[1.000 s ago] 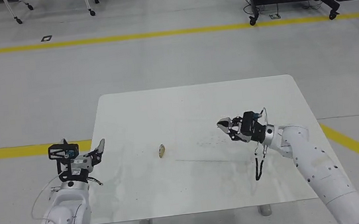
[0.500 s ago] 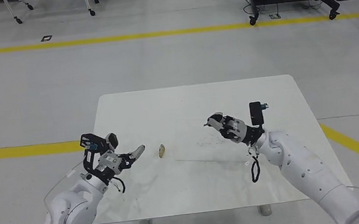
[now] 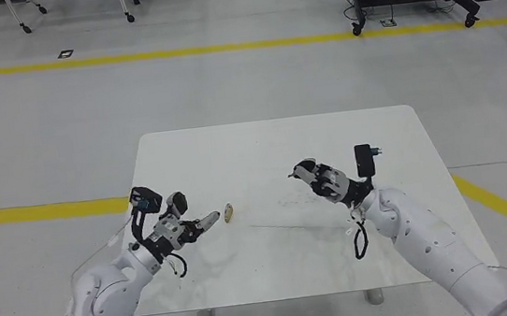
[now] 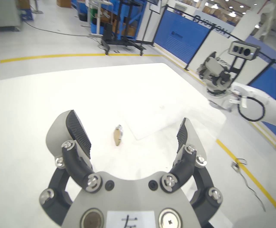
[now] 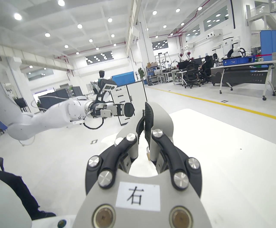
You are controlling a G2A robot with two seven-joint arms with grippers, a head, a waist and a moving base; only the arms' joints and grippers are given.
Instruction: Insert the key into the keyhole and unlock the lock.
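Note:
A small brass lock [image 3: 228, 213] lies on the white table [image 3: 280, 145], left of its middle. My left gripper [image 3: 206, 222] stands open just left of it and low over the table. In the left wrist view the lock [image 4: 118, 136] lies a short way beyond the open gripper [image 4: 127, 121], roughly in line with the gap between the fingers and not touching them. My right gripper [image 3: 300, 171] hangs over the table right of the middle, pointing left and slightly up, past the lock. Its fingers [image 5: 148, 114] are pressed together, and a thin sliver of the key juts from the tips.
The table's left edge [image 3: 140, 218] runs under the left arm. A black cable loop [image 3: 360, 236] hangs from the right forearm. Bare tabletop separates the two grippers. Yellow floor lines [image 3: 15, 214] flank the table.
My left gripper has swung from the table's left edge rightward to just beside the lock. The right gripper moved a little left a second ago and is still moving slowly.

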